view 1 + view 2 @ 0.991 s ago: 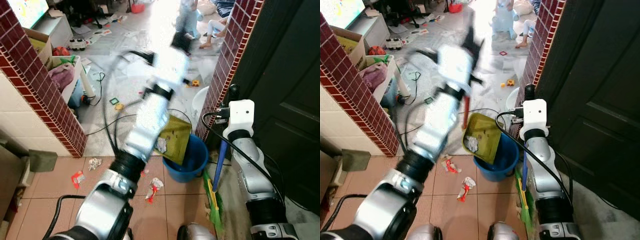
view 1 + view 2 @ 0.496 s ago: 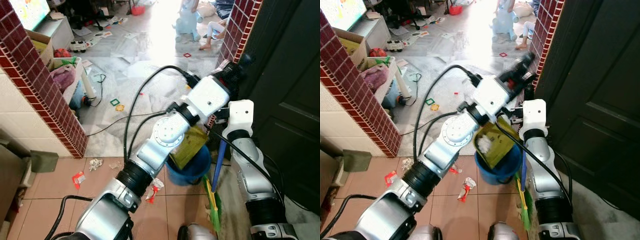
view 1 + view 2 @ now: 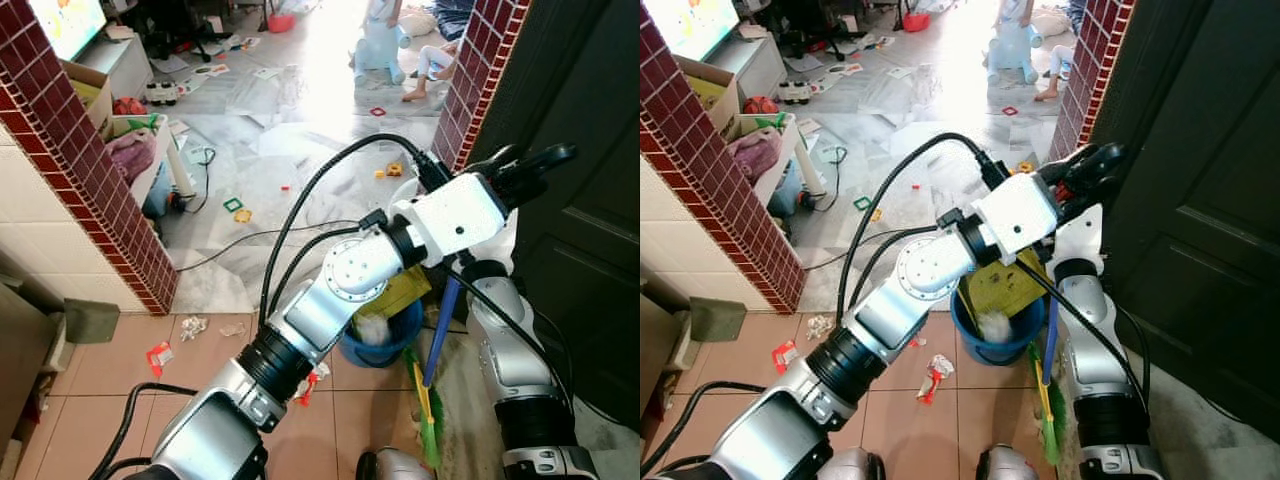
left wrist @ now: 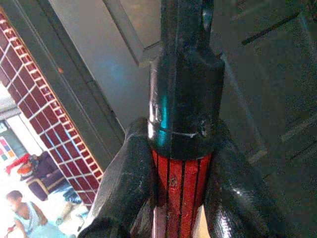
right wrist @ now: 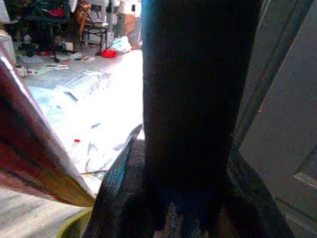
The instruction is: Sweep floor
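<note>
My left gripper (image 3: 1092,166) reaches across to the right and is shut on the red and black handle (image 4: 181,196) of the yellow-green dustpan (image 3: 1006,286). The dustpan is tipped steeply over the blue bucket (image 3: 978,346), and a white wad of litter (image 3: 992,323) lies inside the bucket. My right gripper (image 5: 185,210) is shut on the blue broom handle (image 3: 440,328), which stands upright beside the bucket with its green bristles (image 3: 428,412) on the floor.
Red and white wrappers (image 3: 157,355) (image 3: 933,376) and crumpled scraps (image 3: 190,325) lie on the tiles. Brick pillars (image 3: 85,185) (image 3: 470,80) flank the doorway, and a dark door (image 3: 590,200) is at my right. Toys, boxes, a cable and a seated person (image 3: 432,55) are beyond.
My left arm has swung right and tilted the dustpan further over the bucket. The white litter has slid from the pan into the bucket. The right arm and broom stay put.
</note>
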Robot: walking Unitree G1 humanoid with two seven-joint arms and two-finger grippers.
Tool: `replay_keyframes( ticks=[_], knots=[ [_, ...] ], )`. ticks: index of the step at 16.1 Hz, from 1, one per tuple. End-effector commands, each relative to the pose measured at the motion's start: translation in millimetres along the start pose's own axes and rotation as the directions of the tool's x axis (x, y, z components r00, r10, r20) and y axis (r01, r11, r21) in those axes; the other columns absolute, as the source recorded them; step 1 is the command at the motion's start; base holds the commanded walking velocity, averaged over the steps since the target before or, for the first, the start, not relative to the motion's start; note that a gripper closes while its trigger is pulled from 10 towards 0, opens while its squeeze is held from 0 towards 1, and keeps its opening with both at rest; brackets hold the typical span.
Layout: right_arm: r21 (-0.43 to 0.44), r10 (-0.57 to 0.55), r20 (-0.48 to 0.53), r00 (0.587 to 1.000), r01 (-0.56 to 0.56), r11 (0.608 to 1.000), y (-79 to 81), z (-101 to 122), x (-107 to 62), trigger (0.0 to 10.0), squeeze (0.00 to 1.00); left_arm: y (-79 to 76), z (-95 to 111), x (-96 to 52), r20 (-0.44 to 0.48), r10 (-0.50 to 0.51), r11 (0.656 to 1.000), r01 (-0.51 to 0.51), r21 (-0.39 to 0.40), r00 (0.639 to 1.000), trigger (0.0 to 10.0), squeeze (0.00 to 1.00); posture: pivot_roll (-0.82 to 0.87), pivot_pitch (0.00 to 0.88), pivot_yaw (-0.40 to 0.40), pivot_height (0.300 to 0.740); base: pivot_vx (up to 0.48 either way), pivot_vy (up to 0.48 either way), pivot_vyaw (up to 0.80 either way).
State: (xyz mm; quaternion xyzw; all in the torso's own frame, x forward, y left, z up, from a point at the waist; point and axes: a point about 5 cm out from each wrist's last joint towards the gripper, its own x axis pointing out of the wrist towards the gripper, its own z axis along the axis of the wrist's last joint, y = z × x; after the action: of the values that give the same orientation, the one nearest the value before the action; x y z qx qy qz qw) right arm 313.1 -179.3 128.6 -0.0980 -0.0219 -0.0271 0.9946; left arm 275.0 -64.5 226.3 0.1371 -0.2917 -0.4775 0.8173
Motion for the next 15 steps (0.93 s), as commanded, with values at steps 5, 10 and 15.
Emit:
replay_keyframes(
  ticks=[5,10,15],
  knots=[
    [-0.007,0.034,0.047,0.998,-0.034,0.999,6.9,12.9,6.2,10.0,0.00,41.7,37.2,14.2,0.106,0.222,0.975,-0.224,0.006,0.969,10.0,0.00,-0.12,0.007,-0.008,0.740,0.000,0.000,0.00],
    [-0.001,0.042,0.044,0.998,-0.042,0.999,10.5,11.8,7.8,10.0,0.00,119.5,59.1,-8.4,0.125,0.565,0.824,-0.564,-0.041,0.816,10.0,0.00,-0.09,0.005,-0.016,0.740,0.000,0.000,0.00],
    [0.005,0.050,0.043,0.998,-0.050,0.999,12.5,11.8,10.0,10.0,0.00,163.6,60.4,-40.1,0.092,0.676,0.731,-0.681,0.039,0.731,10.0,0.00,-0.07,0.006,-0.020,0.740,0.000,0.000,0.00]
  ],
)
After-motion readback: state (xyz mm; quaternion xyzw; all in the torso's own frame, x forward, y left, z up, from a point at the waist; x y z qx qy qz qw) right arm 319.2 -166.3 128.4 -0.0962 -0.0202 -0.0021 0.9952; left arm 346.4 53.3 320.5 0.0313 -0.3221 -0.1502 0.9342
